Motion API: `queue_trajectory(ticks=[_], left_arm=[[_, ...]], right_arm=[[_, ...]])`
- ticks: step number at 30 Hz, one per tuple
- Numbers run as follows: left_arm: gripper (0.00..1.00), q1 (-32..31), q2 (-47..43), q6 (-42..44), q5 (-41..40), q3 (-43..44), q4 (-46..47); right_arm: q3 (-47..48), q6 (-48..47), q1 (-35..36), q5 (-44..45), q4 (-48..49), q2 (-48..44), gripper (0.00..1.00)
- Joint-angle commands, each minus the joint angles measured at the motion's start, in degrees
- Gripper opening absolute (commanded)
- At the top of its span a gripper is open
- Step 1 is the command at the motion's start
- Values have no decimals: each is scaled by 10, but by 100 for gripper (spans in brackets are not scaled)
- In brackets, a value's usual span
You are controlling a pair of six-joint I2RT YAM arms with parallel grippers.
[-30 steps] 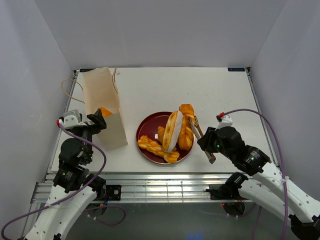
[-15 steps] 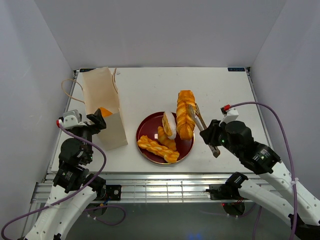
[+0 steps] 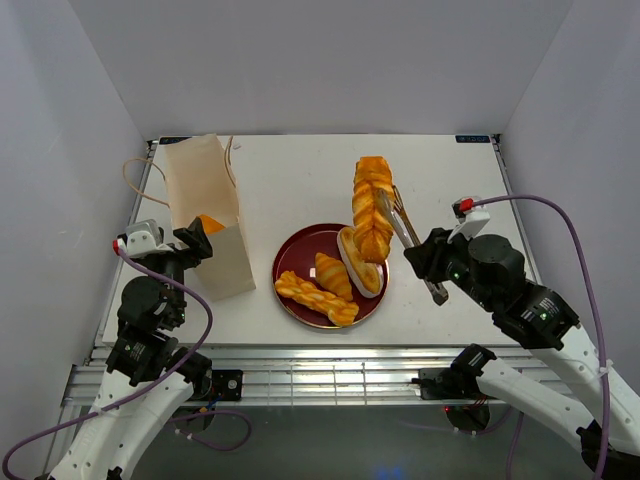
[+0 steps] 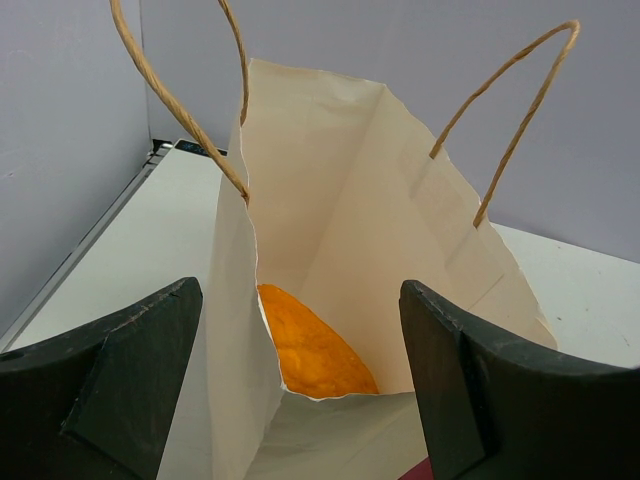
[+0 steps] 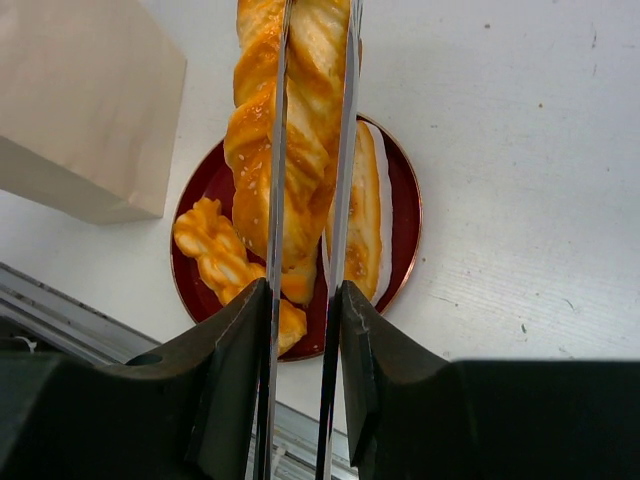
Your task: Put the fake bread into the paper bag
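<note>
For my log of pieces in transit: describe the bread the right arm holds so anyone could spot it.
Start at the dark red plate mid-table. Above its right rim, the long twisted loaf hangs between the right gripper's metal fingers. Unlike the other breads, lying on the plate, it is airborne.

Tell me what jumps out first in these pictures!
A long twisted bread is held up in the air by the red plate, pinched in metal tongs that the right gripper squeezes. On the left stands a tall paper bag, open on top, with one orange bread already lying inside.
</note>
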Motion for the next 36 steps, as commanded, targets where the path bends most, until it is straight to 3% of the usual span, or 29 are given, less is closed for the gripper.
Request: queue_trajectory(ticks=[1, 6, 11, 21, 32, 36], left_arm=[[90, -3, 1, -2, -6, 7, -1], [90, -3, -4, -2, -13, 7, -1], [90, -3, -13, -1, -24, 5, 1], [90, -3, -7, -2, -24, 4, 3], [89, -4, -13, -2, -31, 3, 3], [89, -5, -11, -1, -29, 3, 3]], right_arm=[[48, -38, 0, -22, 89, 1, 21], [73, -75, 0, -133, 171, 38, 22], [168, -118, 0, -233, 235, 134, 27], [295, -83, 6, -458, 395, 294, 29], [397, -45, 40, -413, 479, 432, 30], [410, -49, 65, -308, 480, 471, 29]])
